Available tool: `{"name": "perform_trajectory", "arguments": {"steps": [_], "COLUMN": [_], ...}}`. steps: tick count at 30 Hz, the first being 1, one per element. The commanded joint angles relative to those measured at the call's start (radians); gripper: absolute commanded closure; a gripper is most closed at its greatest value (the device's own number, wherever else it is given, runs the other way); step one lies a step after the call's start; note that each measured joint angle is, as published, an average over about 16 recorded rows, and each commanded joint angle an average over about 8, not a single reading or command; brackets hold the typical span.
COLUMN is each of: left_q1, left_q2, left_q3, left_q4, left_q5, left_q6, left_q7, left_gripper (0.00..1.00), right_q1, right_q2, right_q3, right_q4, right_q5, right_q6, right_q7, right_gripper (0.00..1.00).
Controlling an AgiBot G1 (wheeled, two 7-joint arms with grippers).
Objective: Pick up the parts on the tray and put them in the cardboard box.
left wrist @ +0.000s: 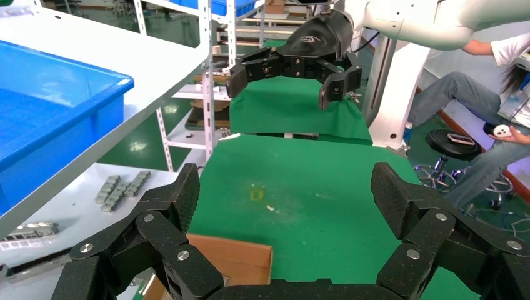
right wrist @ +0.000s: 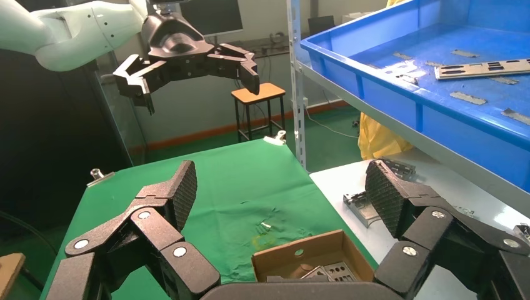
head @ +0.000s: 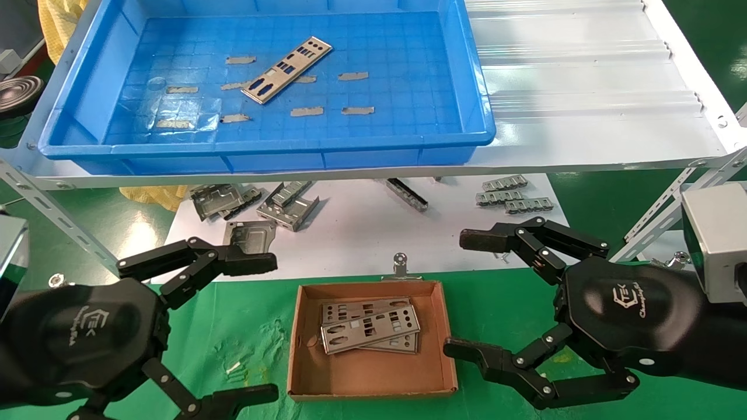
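One silver part [head: 286, 70] lies slantwise in the middle of the blue tray [head: 262, 146] on the upper shelf; the right wrist view also shows this part [right wrist: 487, 67] in the tray [right wrist: 437, 106]. Below, the cardboard box [head: 373, 370] sits on green cloth with stacked parts [head: 370, 329] inside. My left gripper [head: 257, 329] hovers open and empty just left of the box. My right gripper [head: 467, 294] hovers open and empty just right of it. Between the open left gripper [left wrist: 287, 194] jaws a box corner [left wrist: 231, 259] shows. The open right gripper [right wrist: 282, 194] frames the box [right wrist: 306, 250].
Several short grey tape strips [head: 306, 111] are stuck to the tray floor. Bent grey brackets [head: 257, 204] and small grey pieces [head: 513, 195] lie on the white lower shelf behind the box. A metal clip [head: 400, 265] stands at the box's far wall. A seated person [left wrist: 475, 94] is beyond the table.
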Motion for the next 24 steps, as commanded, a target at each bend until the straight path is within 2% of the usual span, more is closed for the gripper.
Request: {"name": "perform_trajectory", "arguments": {"steps": [1, 24], "left_q1": [-0.002, -0.009], "left_q2": [0.002, 0.009], "left_q3": [0.002, 0.009], "left_q4": [0.004, 0.019], "left_q5": [0.001, 0.006], "left_q6": [0.000, 0.002], "left_q7": [0.002, 0.007], "left_gripper": [0.00, 0.00], "right_q1": [0.000, 0.000], "right_q2": [0.000, 0.000], "right_q3": [0.000, 0.000], "right_q4": [0.000, 0.000], "right_q5": [0.000, 0.000], "right_q6": [0.000, 0.000], "right_q7": [0.000, 0.000], "right_gripper": [0.00, 0.00]}}
